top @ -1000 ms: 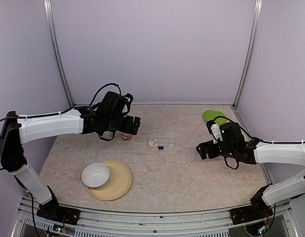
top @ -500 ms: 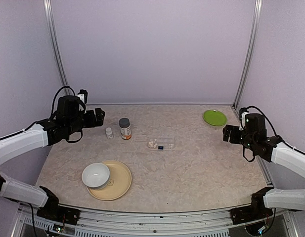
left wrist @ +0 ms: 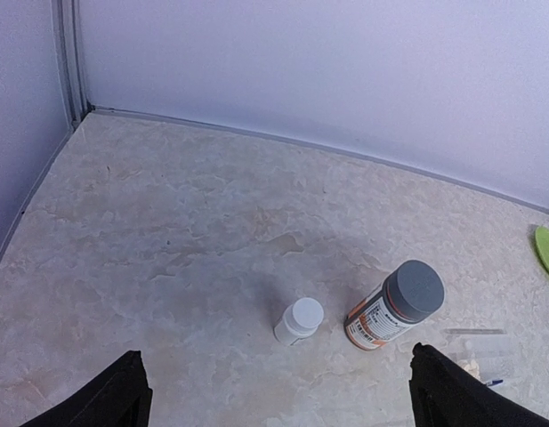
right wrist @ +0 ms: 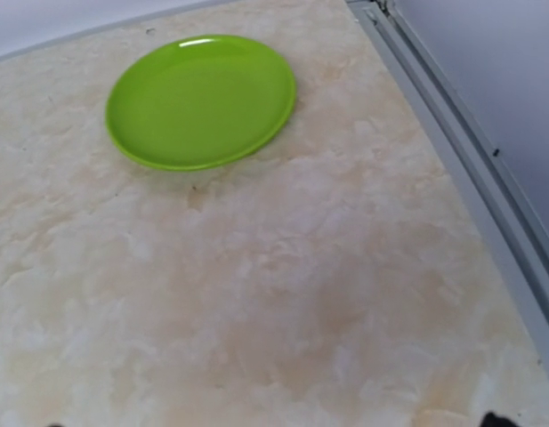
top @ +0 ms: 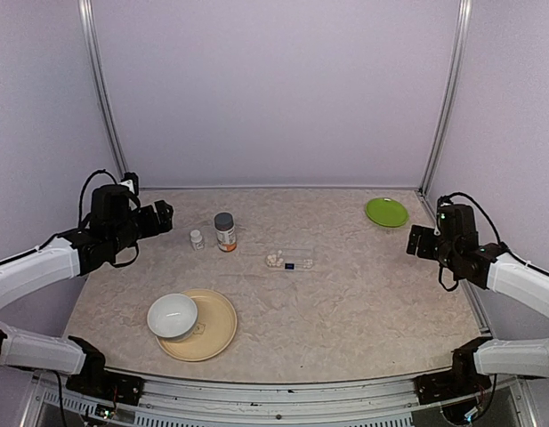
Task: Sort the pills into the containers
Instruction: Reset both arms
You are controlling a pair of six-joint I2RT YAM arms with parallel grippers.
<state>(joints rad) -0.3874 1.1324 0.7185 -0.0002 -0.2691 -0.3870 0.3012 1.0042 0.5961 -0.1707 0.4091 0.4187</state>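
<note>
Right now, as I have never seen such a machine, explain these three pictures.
Two robot arms are bolted at the near edge of the table. One picture looks down from above; the other two come from cameras on each wrist. The left gripper and right gripper are both open and hold nothing. On it: a clear pill box with pale pills at its left end, a grey-capped bottle, a tiny white bottle, a white bowl on a tan plate, and a green plate.

Left arm (top: 34,267), right arm (top: 523,285): white link shells, black joints, black bases. Thin black cable loops above each wrist. Left hand (top: 161,217), right hand (top: 418,242): black, blocky; matte fingers (left wrist: 452,391).
</note>
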